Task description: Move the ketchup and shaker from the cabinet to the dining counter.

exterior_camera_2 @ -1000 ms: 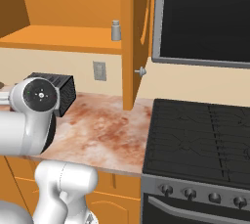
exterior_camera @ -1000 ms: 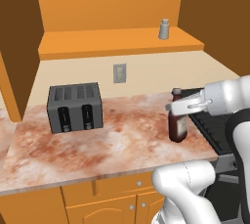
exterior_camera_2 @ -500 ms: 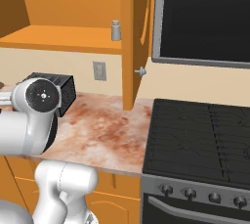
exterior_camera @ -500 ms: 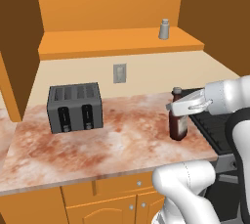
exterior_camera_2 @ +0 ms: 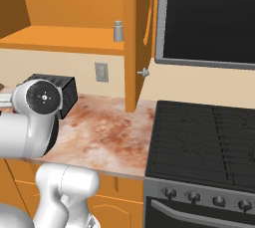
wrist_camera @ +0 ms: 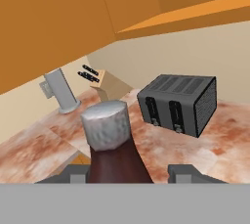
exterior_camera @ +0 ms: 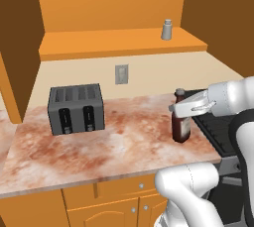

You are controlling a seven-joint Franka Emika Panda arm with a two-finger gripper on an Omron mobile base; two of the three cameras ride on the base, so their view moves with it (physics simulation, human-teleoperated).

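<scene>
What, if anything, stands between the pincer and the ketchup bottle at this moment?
Nothing visible does. In the hand view the ketchup sits directly between the pincer's two fingertips, with no other object in the gap. In the left base view the pincer is at the bottle's neck, above the marble worktop; the toaster stands well off to the side.

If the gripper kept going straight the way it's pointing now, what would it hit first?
The gripper already has the ketchup between its jaws, so that moves with it. Beyond the bottle, the line looks free over the marble worktop; the toaster sits slightly aside and might be clipped, though depth is unclear.
</scene>
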